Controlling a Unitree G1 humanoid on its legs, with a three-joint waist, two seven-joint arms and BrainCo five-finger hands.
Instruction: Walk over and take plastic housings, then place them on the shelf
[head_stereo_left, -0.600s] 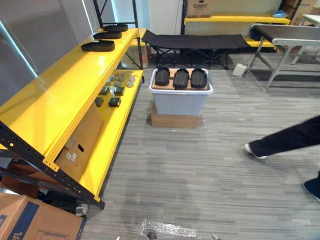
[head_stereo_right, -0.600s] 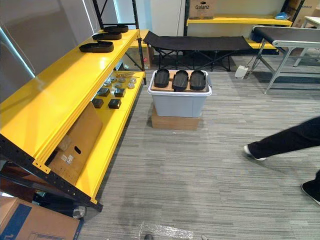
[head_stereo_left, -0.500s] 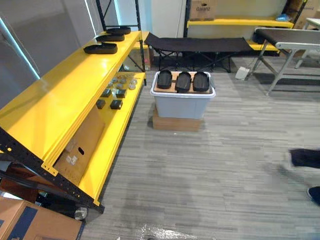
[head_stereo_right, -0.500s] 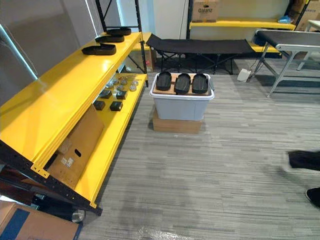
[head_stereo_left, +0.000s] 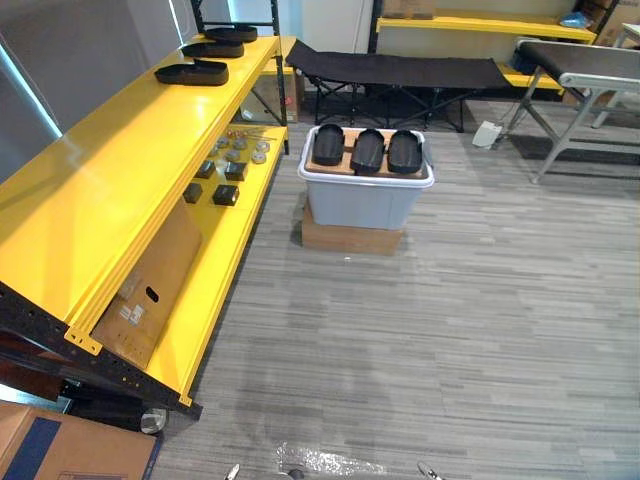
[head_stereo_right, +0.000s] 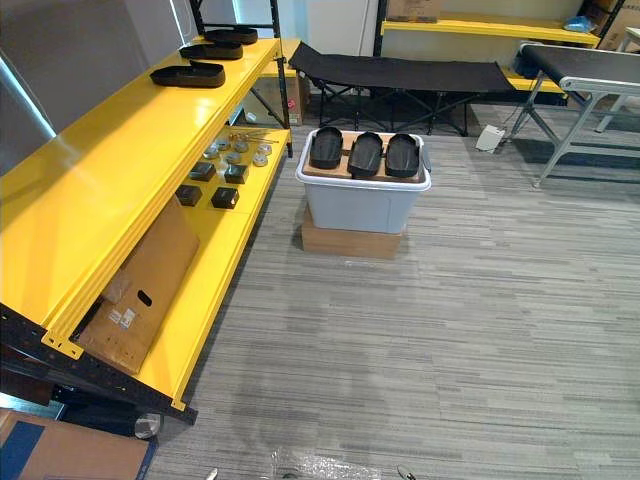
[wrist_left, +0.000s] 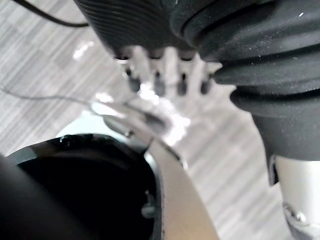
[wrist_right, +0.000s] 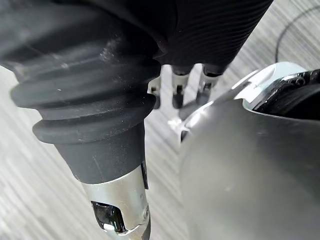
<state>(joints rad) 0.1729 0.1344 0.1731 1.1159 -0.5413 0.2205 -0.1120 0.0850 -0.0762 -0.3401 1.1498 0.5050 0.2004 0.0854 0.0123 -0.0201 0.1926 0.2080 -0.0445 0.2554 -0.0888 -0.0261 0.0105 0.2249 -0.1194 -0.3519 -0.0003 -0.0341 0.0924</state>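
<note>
Three black plastic housings (head_stereo_left: 367, 150) lie side by side on a cardboard sheet on top of a grey-white bin (head_stereo_left: 365, 198), a few steps ahead on the floor. The bin stands on a flat cardboard box (head_stereo_left: 350, 238). On the left runs the yellow shelf (head_stereo_left: 110, 170); three more black housings (head_stereo_left: 192, 73) lie in a row at the far end of its top level. My left hand (wrist_left: 170, 65) hangs over the floor with straight fingers and holds nothing. My right hand (wrist_right: 177, 89) hangs likewise, its fingers straight and empty.
Small black and clear parts (head_stereo_left: 225, 175) sit on the shelf's lower level (head_stereo_left: 215, 275), with a cardboard box (head_stereo_left: 150, 275) leaning under the top level. A black folding cot (head_stereo_left: 395, 72) stands behind the bin, a metal table (head_stereo_left: 590, 70) at the back right.
The person's legs at the right have gone out of the picture. The camera has shifted, and the bin and shelf show from slightly closer.
</note>
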